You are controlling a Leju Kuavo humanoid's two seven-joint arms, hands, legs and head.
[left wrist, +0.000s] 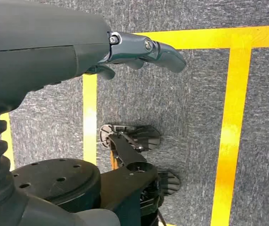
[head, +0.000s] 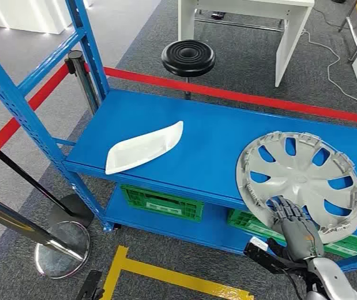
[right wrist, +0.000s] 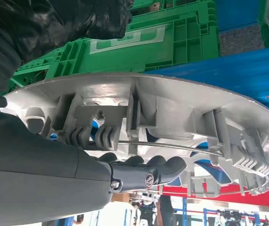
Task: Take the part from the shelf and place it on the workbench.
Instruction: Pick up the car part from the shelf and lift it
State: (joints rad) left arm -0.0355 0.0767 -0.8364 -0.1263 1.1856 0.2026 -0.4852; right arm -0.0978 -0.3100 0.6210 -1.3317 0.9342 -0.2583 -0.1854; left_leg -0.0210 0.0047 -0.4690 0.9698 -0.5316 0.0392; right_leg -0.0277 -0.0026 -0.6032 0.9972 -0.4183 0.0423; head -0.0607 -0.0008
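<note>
Grey carpet marked with yellow tape (head: 167,274) covers the floor, and a blue metal shelf (head: 214,134) stands across the head view in front of a red barrier belt (head: 242,97) strung from a chrome post (head: 63,249). On the upper shelf board lie two parts: a white elongated plastic trim piece (head: 143,149) toward the left, and a silver wheel cover (head: 301,181) toward the right, overhanging the board's front edge. Green plastic crates (head: 162,203) sit on the lower board beneath. A black round stool (head: 188,58) and a white table (head: 261,25) stand beyond the barrier. The right hand (head: 294,222) reaches up from below to the near rim of the wheel cover, its fingers laid over the inner face of the rim. In the right wrist view the dark fingers (right wrist: 104,136) reach fairly straight over the cover's back while the thumb (right wrist: 154,172) lies just under the rim, so the hand is open around the cover's edge. The cover rests on the shelf, slightly tilted. The left hand (left wrist: 140,52) hangs over the carpet with nothing in it, its visible fingers extended fairly straight; whether they are all spread apart I cannot tell from this side-on angle.
</note>
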